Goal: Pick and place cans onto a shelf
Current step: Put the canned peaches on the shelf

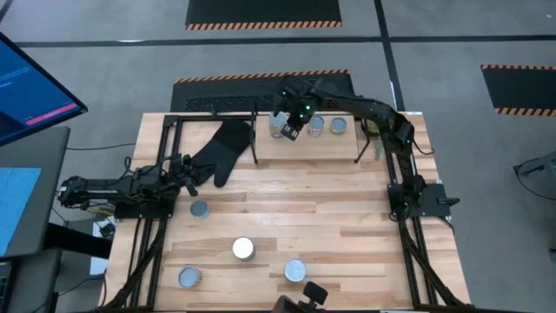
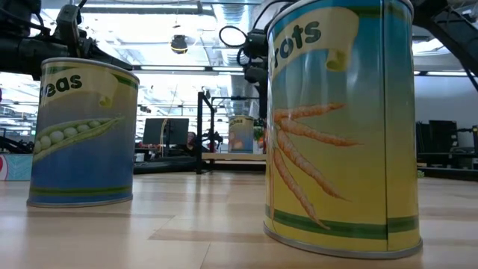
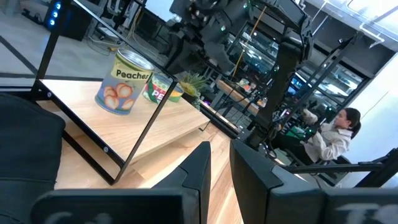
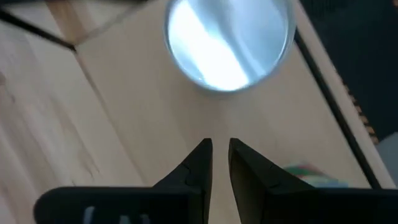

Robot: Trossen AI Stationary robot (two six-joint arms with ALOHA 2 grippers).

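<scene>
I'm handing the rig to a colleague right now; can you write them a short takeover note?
Right tool: over the shelf, nearly shut, empty, just beside a can already standing there.
Left tool: waiting at the table's left edge by the black oven mitt, empty, narrow gap.
Done: three cans on the shelf.
Left: four cans on the tabletop.

Robotics lab: hazard-taped floor mats (image 1: 263, 12), monitors (image 2: 166, 131), metal rigs (image 3: 292, 87).
</scene>
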